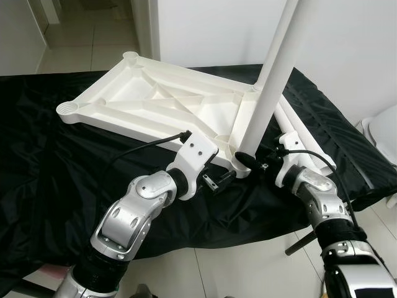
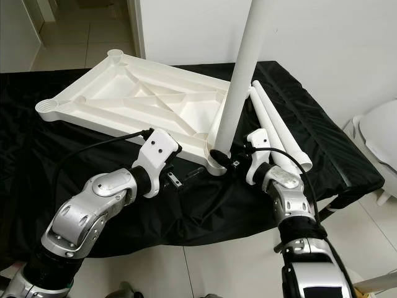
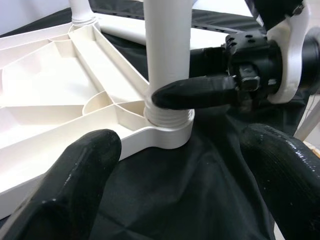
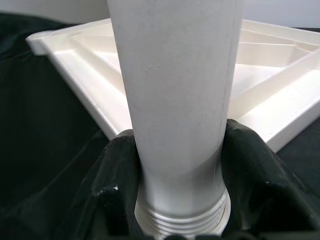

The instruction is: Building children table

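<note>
Your right gripper (image 2: 224,156) was clamped round the foot of a white table leg (image 2: 239,87), low in the middle of the right eye frame, its black fingers (image 4: 107,190) pressed against both sides of the tube just above the threaded end. That leg stood nearly upright in the near corner socket (image 3: 167,131) of the upturned white tabletop (image 1: 155,102), and in the left wrist view several thread turns were exposed above the socket rim, so I judged it only partly screwed home. Your left gripper (image 1: 217,181) hovered spread wide and empty just beside that corner, holding nothing. The tabletop lay ribs-up on the black sheet (image 1: 56,161), filling the upper left and centre of the left eye frame. Towards the upper right of the left eye frame another leg (image 3: 82,10) appeared to stand in the far corner socket, though how firmly I could not tell. Two loose legs (image 2: 279,133) lay side by side on the sheet right of centre. The two sockets at the left (image 1: 69,110) and the upper left (image 1: 131,56) were open. By my reckoning you were near halfway: this leg to tighten, two to fit, then the table to turn upright.
</note>
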You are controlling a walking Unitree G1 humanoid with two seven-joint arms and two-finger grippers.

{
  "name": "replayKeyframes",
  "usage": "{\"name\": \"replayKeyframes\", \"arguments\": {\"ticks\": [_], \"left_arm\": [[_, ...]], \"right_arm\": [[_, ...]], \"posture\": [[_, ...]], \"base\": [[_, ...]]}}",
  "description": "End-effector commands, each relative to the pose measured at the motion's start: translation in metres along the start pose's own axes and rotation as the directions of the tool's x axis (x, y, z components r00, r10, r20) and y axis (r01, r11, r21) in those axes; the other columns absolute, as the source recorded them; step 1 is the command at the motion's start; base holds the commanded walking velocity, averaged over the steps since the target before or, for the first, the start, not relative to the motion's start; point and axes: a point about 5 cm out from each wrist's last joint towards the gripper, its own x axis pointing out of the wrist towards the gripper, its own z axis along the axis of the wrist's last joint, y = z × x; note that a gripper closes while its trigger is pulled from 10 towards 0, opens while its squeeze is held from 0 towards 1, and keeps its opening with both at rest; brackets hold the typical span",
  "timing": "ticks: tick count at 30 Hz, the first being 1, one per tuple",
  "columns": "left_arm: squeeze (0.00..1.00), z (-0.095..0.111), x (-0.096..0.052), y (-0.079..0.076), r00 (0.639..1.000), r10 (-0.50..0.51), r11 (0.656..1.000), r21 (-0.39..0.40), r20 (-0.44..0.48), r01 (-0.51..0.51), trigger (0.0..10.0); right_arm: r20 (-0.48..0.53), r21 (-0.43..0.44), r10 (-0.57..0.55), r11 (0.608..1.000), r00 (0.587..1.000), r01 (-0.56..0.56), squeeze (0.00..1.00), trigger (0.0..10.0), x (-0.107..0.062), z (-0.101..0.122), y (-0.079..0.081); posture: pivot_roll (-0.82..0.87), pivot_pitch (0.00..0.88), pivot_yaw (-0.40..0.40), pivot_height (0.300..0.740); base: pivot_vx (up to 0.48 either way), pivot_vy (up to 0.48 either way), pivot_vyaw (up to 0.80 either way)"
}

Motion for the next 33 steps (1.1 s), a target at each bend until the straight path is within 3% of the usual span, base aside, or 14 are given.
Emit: {"name": "replayKeyframes", "arguments": {"ticks": [1,7,10,14,15,16,18,19,20,21,23,26,28,33], "left_arm": [[0.0,-0.001,0.001,-0.001,1.0,-0.011,1.0,-0.013,-0.004,0.011,10.0],[0.0,-0.002,0.001,-0.001,1.0,-0.013,1.0,-0.014,-0.008,0.012,10.0],[0.0,-0.002,0.001,-0.001,1.0,-0.014,1.0,-0.016,-0.008,0.014,10.0],[0.0,-0.002,0.001,-0.001,1.0,-0.013,1.0,-0.015,-0.009,0.013,10.0],[0.0,-0.002,0.001,-0.001,1.0,-0.012,1.0,-0.015,-0.008,0.012,10.0],[0.0,-0.002,0.001,-0.001,1.0,-0.012,1.0,-0.015,-0.008,0.012,10.0],[0.0,-0.001,0.002,0.0,1.0,-0.012,1.0,-0.016,-0.007,0.012,10.0],[0.0,-0.001,0.002,0.0,1.0,-0.012,1.0,-0.016,-0.007,0.012,10.0],[0.0,-0.001,0.002,0.0,1.0,-0.011,1.0,-0.015,-0.005,0.011,10.0],[0.0,-0.001,0.002,0.0,1.0,-0.011,1.0,-0.015,-0.005,0.011,10.0],[0.0,-0.001,0.003,0.0,1.0,-0.01,1.0,-0.013,-0.004,0.01,10.0],[0.0,0.0,0.003,0.0,1.0,-0.011,1.0,-0.014,-0.003,0.011,10.0],[0.0,0.0,0.003,-0.001,1.0,-0.011,1.0,-0.016,-0.002,0.011,10.0],[0.0,-0.001,0.002,0.0,1.0,-0.009,1.0,-0.015,-0.005,0.008,10.0]], "right_arm": [[0.004,-0.001,-0.04,0.999,0.999,0.04,0.0,10.0,-0.001,0.003,-0.003],[0.04,0.023,-0.166,0.986,0.985,0.165,0.0,10.0,0.006,0.009,0.014],[0.065,0.082,-0.296,0.953,0.953,0.291,0.0,10.0,0.013,0.015,0.021],[0.07,0.111,-0.351,0.933,0.934,0.343,0.0,10.0,0.017,0.019,0.026],[0.082,0.114,-0.439,0.896,0.895,0.429,0.0,10.0,0.023,0.025,0.03],[0.082,0.114,-0.439,0.896,0.895,0.429,0.0,10.0,0.023,0.025,0.03],[0.074,0.088,-0.543,0.839,0.836,0.537,0.0,10.0,0.028,0.029,0.034],[0.074,0.088,-0.543,0.839,0.836,0.537,0.0,10.0,0.028,0.029,0.034],[0.079,0.062,-0.591,0.806,0.803,0.588,0.0,10.0,0.031,0.031,0.041],[0.079,0.062,-0.591,0.806,0.803,0.588,0.0,10.0,0.031,0.031,0.041],[0.061,0.059,-0.641,0.767,0.765,0.639,0.0,10.0,0.033,0.029,0.045],[0.051,0.057,-0.65,0.76,0.759,0.647,0.0,10.0,0.034,0.028,0.049],[0.028,0.061,-0.624,0.781,0.781,0.622,0.0,10.0,0.039,0.025,0.062],[-0.002,0.057,-0.603,0.797,0.798,0.602,0.0,10.0,0.037,0.02,0.067]], "posture": [[-0.03,0.045,-0.032,0.74],[-0.04,0.047,-0.027,0.74],[-0.03,0.047,-0.027,0.74],[-0.03,0.046,-0.027,0.74],[-0.03,0.044,-0.028,0.74],[-0.03,0.044,-0.028,0.74],[-0.03,0.044,-0.029,0.74],[-0.03,0.044,-0.029,0.74],[-0.03,0.043,-0.029,0.74],[-0.03,0.043,-0.029,0.74],[-0.03,0.042,-0.03,0.74],[-0.03,0.041,-0.03,0.74],[-0.03,0.041,-0.032,0.74],[-0.03,0.035,-0.038,0.74]], "base": [[0.0,0.0,0.0],[0.0,0.0,0.0],[0.0,0.0,0.0],[0.0,0.0,0.0],[0.0,0.0,0.0],[0.0,0.0,0.0],[0.0,0.0,0.0],[0.0,0.0,0.0],[0.0,0.0,0.0],[0.0,0.0,0.0],[0.0,0.0,0.0],[0.0,0.0,0.0],[0.0,0.0,0.0],[0.0,0.0,0.0]]}}
